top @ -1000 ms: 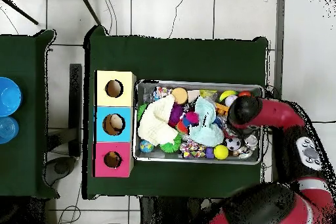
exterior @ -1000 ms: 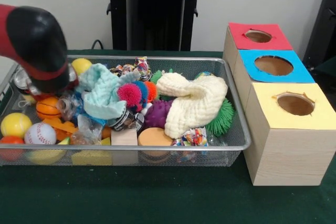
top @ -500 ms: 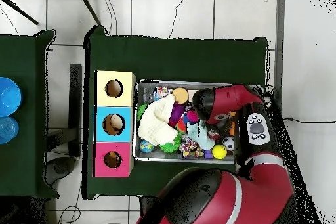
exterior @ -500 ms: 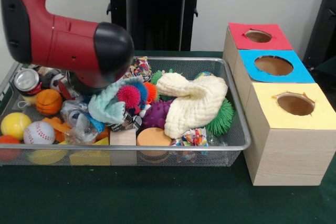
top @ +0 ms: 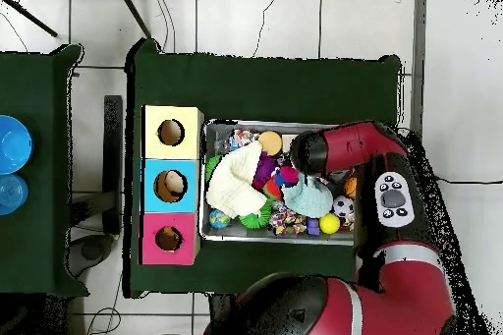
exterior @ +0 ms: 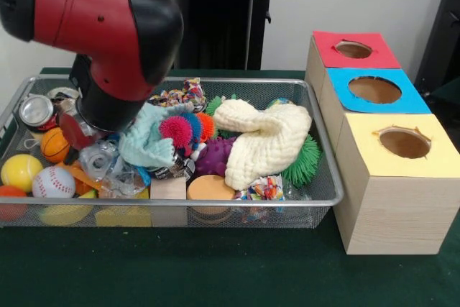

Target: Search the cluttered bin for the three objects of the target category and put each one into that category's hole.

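A wire mesh bin (exterior: 320,195) holds mixed clutter: a teal cloth (exterior: 146,140), a cream knitted cloth (exterior: 267,141), a pink spiky ball (exterior: 177,130), a baseball (exterior: 54,182), a small orange basketball (exterior: 54,144), a crushed can (exterior: 36,111) and crumpled clear plastic (exterior: 108,168). My red and black arm (exterior: 108,41) reaches down into the bin's left half, its black end (exterior: 100,116) just above the plastic and against the teal cloth. The gripper is hidden under that end. In the overhead view the arm's end (top: 301,151) sits over the bin's middle, beside the teal cloth (top: 309,196).
Three wooden boxes stand right of the bin, each with a round hole on top: red (exterior: 353,49), blue (exterior: 374,90), yellow (exterior: 405,141). A purple spiky toy (exterior: 215,156), a green spiky ball (exterior: 307,159), a wooden block (exterior: 169,188) and an orange disc (exterior: 208,188) also lie in the bin.
The arm has swung from the bin's left end toward its middle and now stands higher. The teal cloth has bunched up and shifted slightly; the can and basketball are uncovered.
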You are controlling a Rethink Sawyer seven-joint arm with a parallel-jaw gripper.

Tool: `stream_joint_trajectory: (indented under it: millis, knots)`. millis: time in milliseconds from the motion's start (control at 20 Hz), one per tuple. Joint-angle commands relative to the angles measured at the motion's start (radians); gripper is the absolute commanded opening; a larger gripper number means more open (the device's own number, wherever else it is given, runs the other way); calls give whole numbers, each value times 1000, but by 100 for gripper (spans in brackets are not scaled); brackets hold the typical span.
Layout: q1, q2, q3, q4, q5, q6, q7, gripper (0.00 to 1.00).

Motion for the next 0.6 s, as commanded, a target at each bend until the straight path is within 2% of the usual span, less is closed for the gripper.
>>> stream_joint_trajectory:
  millis: [50, 250, 450, 600]
  knots:
    - [23, -108, -38, 178, -23, -183, 189, 100]
    - [57, -72, -94, 152, -10, -109, 153, 100]
    - [61, -20, -112, 128, 43, 44, 82, 100]
    - [61, 7, -122, 123, 46, 71, 64, 100]
